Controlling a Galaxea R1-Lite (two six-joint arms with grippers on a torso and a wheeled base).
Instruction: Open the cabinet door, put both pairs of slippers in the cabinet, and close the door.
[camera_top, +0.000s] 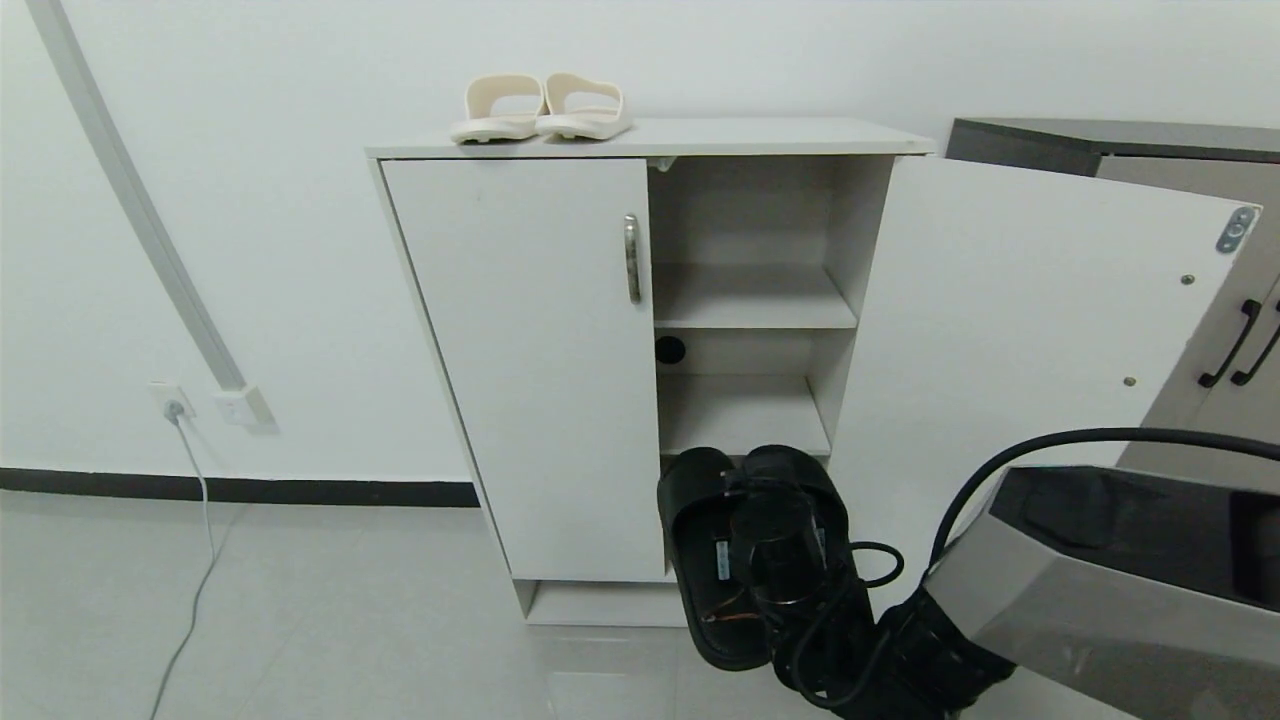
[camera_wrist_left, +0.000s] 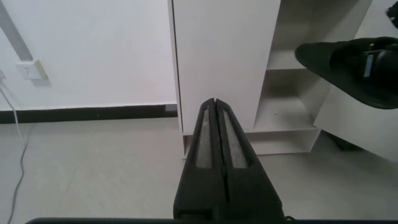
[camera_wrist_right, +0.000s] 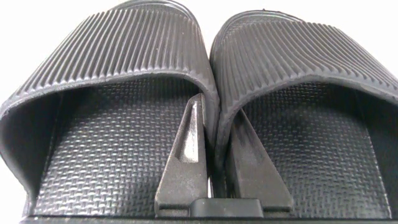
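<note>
A white cabinet (camera_top: 520, 370) stands against the wall, its right door (camera_top: 1010, 330) swung open and its left door shut. A pair of cream slippers (camera_top: 542, 108) rests on its top. My right gripper (camera_top: 775, 525) holds a pair of black slippers (camera_top: 735, 545) in front of the cabinet's lowest open compartment; in the right wrist view its fingers (camera_wrist_right: 193, 155) pinch the two inner straps of the black slippers (camera_wrist_right: 124, 93) together. My left gripper (camera_wrist_left: 215, 124) is shut and empty, low above the floor, in front of the cabinet's left door, with the black slippers (camera_wrist_left: 354, 59) seen off to the side.
Two shelves (camera_top: 750, 300) show inside the open right half. A grey cabinet (camera_top: 1180, 170) with black handles stands behind the open door. A wall socket with a hanging cable (camera_top: 190, 560) is to the left. The tiled floor lies open to the left.
</note>
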